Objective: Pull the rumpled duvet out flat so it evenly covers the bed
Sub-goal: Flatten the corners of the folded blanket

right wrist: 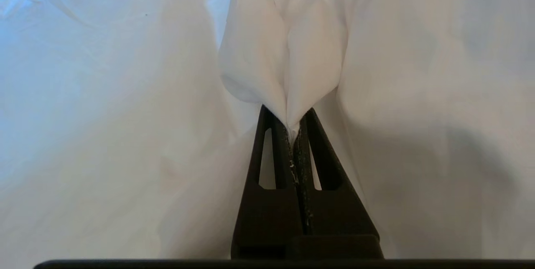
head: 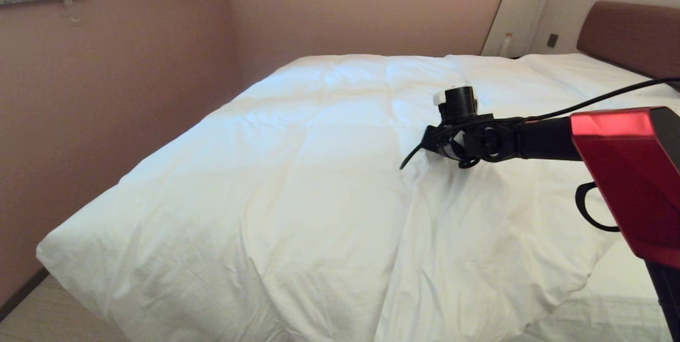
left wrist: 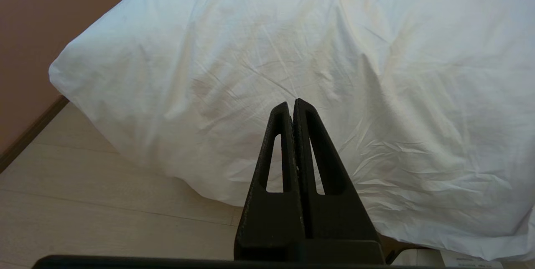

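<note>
Right tool [right wrist: 292,129] pinching duvet [right wrist: 288,60] atop bed [head: 627,299]

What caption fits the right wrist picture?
Right gripper shut on a pinched fold of the white duvet.

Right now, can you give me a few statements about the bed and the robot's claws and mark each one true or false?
1. The right claw is pinching a fold of the duvet. True.
2. The left claw is holding the duvet too. False: it is shut on nothing, hanging off the duvet's hanging edge.
3. The duvet is dark blue. False: it is white.
4. A brown headboard stands at the far end of the bed. True.
5. A person is tugging the duvet. False: no person is in view.
</note>
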Tool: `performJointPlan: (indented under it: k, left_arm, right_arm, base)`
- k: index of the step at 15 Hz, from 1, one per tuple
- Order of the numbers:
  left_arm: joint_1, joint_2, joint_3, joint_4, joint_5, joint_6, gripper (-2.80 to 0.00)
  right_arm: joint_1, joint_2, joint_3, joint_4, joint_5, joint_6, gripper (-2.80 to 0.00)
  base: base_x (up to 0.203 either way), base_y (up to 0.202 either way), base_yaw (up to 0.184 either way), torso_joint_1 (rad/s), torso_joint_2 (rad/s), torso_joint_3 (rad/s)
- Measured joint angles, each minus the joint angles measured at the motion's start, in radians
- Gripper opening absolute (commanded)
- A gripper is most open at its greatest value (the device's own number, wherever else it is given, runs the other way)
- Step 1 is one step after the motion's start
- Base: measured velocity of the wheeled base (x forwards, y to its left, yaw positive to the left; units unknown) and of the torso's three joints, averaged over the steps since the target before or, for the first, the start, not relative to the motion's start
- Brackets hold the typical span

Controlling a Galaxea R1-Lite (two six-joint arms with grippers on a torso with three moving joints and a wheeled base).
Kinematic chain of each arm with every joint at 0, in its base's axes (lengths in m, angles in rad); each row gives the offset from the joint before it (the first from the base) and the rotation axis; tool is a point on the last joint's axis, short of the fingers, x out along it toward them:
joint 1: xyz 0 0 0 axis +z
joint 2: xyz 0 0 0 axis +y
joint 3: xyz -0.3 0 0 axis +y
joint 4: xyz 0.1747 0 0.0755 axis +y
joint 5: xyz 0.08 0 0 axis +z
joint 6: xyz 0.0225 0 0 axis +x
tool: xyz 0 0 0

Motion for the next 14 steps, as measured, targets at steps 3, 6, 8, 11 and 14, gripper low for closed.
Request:
performJointPlan:
  k: [3,6,8,11,14]
  left_arm:
    - [0.0,0.0,0.0,0.0,0.0,0.0,-2.8]
    - [0.001,0.0,0.0,0.0,0.0,0.0,-2.8]
    - [0.0,0.0,0.0,0.0,0.0,0.0,-2.8]
    - [0.001,0.0,0.0,0.0,0.0,0.0,-2.8]
    - [0.001,0.0,0.0,0.0,0.0,0.0,-2.8]
  right_arm:
    - [0.0,-0.037,0.0,0.052,-0.001,0.034,-2.8]
    - [-0.005,-0.104,0.026,0.114,0.0,0.066,-2.8]
    - [-0.007,-0.155,0.071,0.146,0.001,0.08,-2.8]
    - [-0.015,-0.238,0.146,0.161,0.0,0.082,-2.8]
    - [-0.036,-0.332,0.247,0.16,0.002,0.083,-2.8]
  base:
    - [0.0,0.0,0.0,0.0,0.0,0.0]
    - [0.0,0.0,0.0,0.0,0.0,0.0]
    - [0.0,0.0,0.0,0.0,0.0,0.0]
    - [0.0,0.0,0.0,0.0,0.0,0.0]
    - [0.0,0.0,0.0,0.0,0.0,0.0]
